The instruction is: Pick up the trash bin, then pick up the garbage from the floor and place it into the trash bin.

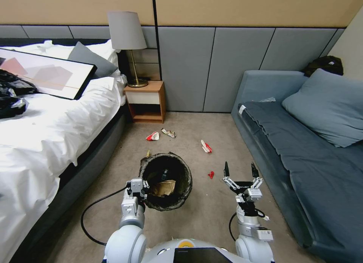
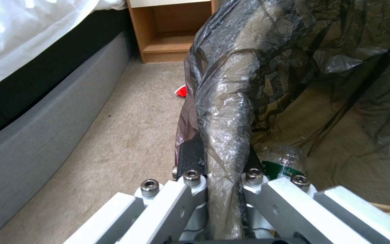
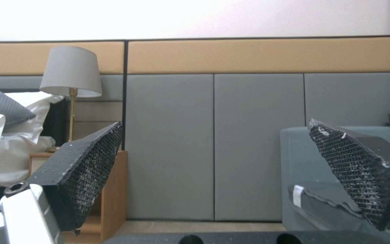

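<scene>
The trash bin (image 1: 173, 156), lined with a crinkled dark bag, is in front of me on the left, and I cannot tell whether it touches the carpet. My left gripper (image 1: 145, 187) is shut on its left rim; in the left wrist view the left gripper (image 2: 222, 158) clamps the bag-covered rim (image 2: 224, 112). A plastic bottle (image 2: 284, 162) and brown cardboard (image 1: 165, 187) lie inside. Garbage lies on the carpet: a red-and-white wrapper (image 1: 152, 136), a crumpled wrapper (image 1: 168, 132), another red-and-white piece (image 1: 206, 146) and a small red scrap (image 1: 211, 174). My right gripper (image 1: 240, 169) is open and empty, right of the scrap, fingers (image 3: 86, 176) spread.
A bed (image 1: 45, 142) with white sheets runs along the left. A wooden nightstand (image 1: 145, 102) with a lamp (image 1: 128, 44) stands at the wall. A grey sofa (image 1: 302, 149) lines the right side. A black cable (image 1: 94, 214) trails from my left arm over the carpet.
</scene>
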